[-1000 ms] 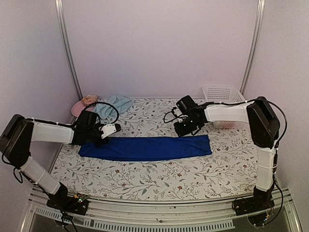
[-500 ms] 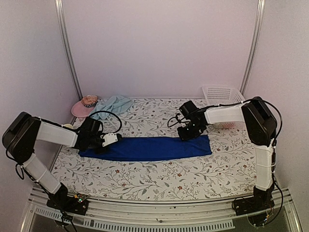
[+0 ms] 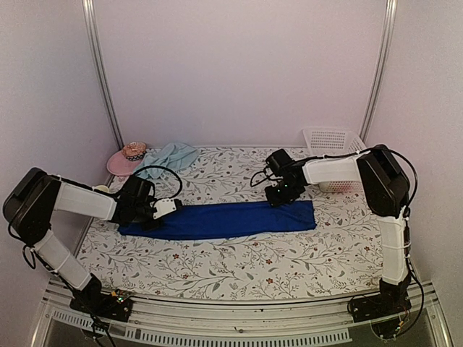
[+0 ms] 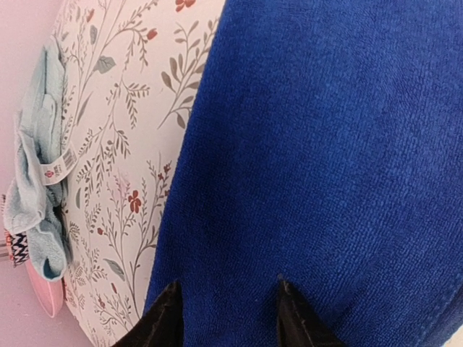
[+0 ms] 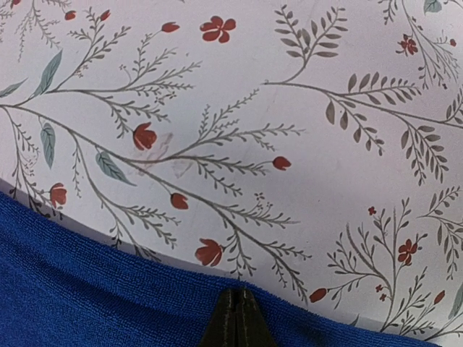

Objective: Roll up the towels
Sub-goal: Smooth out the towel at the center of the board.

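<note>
The deep blue towel lies as a long flat strip across the middle of the flowered table. My left gripper is down on its left end. In the left wrist view its two dark fingertips stand apart, pressed onto the blue towel, with no cloth seen pinched between them. My right gripper sits at the strip's far edge near its right end. In the right wrist view the right gripper is shut, its tips resting on the blue towel just inside its edge. The pale aqua towel lies crumpled at the back left.
A pink hat with a patterned band lies beside the aqua towel at the back left corner. A white mesh basket stands at the back right. Bare flowered tablecloth stretches in front of the blue strip.
The right gripper has come down from above the table onto the strip's far edge and closed. The left gripper has lowered onto the strip's left end.
</note>
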